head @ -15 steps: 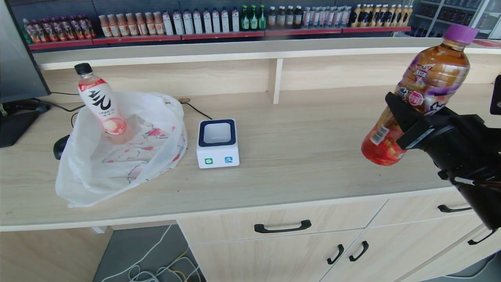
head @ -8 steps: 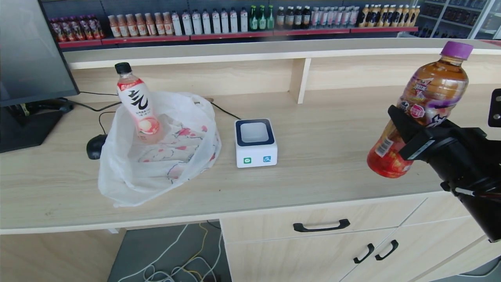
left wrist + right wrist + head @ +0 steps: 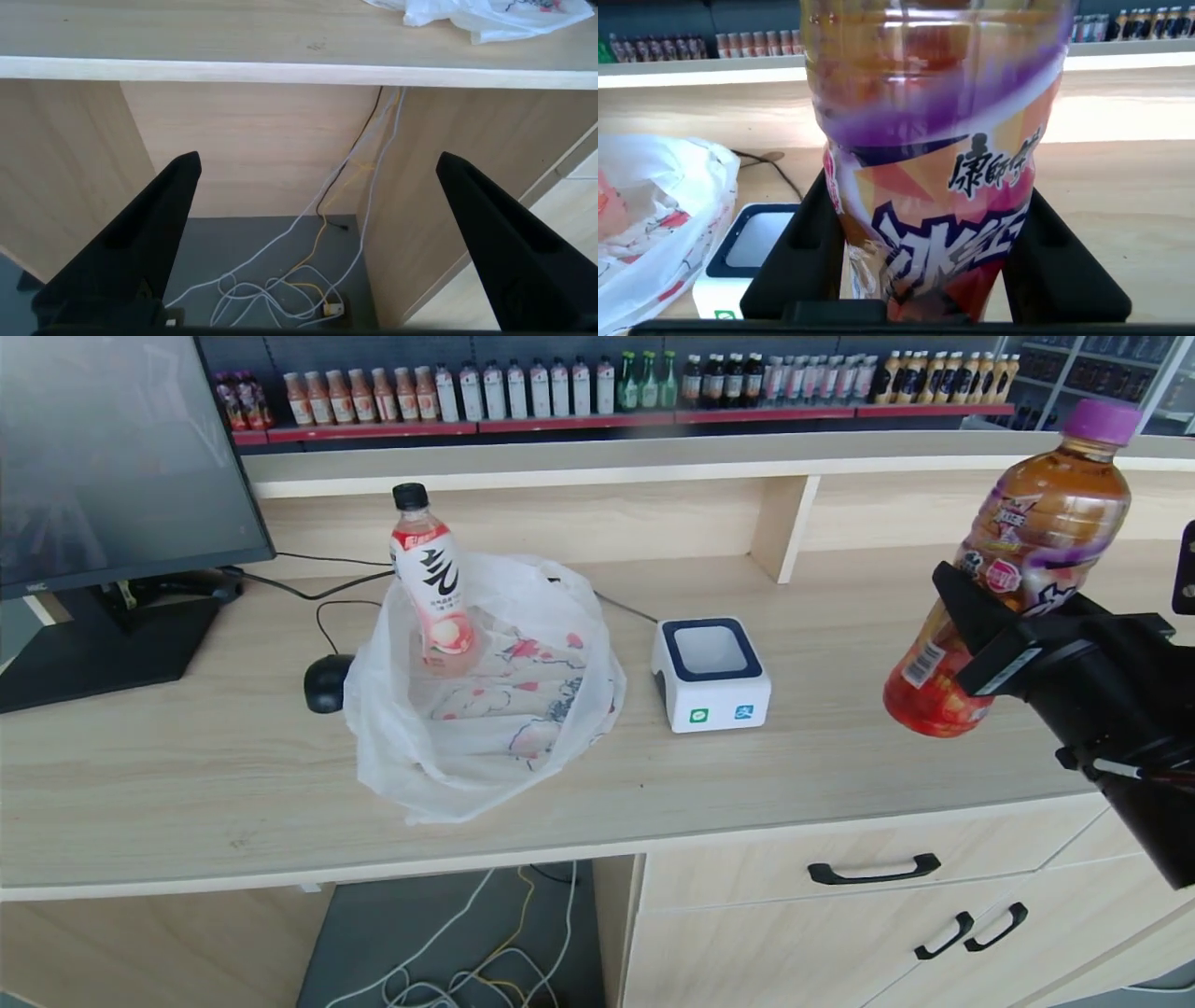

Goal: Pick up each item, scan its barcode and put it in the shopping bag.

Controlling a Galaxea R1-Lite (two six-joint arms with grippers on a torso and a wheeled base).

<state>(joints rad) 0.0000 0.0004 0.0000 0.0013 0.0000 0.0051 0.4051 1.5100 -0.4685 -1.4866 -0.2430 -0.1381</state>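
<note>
A tea bottle [image 3: 1013, 579] with a purple cap hangs tilted over the counter's right end, my right gripper [image 3: 990, 611] shut around its middle. The right wrist view shows its label [image 3: 943, 187] between the black fingers [image 3: 808, 247]. A white scanner [image 3: 711, 674] with a dark blue rim stands at mid-counter, well to the left of the held bottle. Left of it lies the white shopping bag [image 3: 523, 728], with a black-capped pink drink bottle [image 3: 431, 583] upright in it. My left gripper [image 3: 318, 168] is open, low in front of the counter's edge [image 3: 187, 67].
A monitor [image 3: 112, 457] and a black mouse [image 3: 327, 683] sit left of the bag. A raised ledge with a divider [image 3: 780, 527] backs the counter. Drawers with black handles [image 3: 873, 873] are below, loose cables [image 3: 308, 280] on the floor.
The whole head picture has slid to the right, so the camera moved. The right gripper keeps the tea bottle, which now stands nearer the scanner in the picture.
</note>
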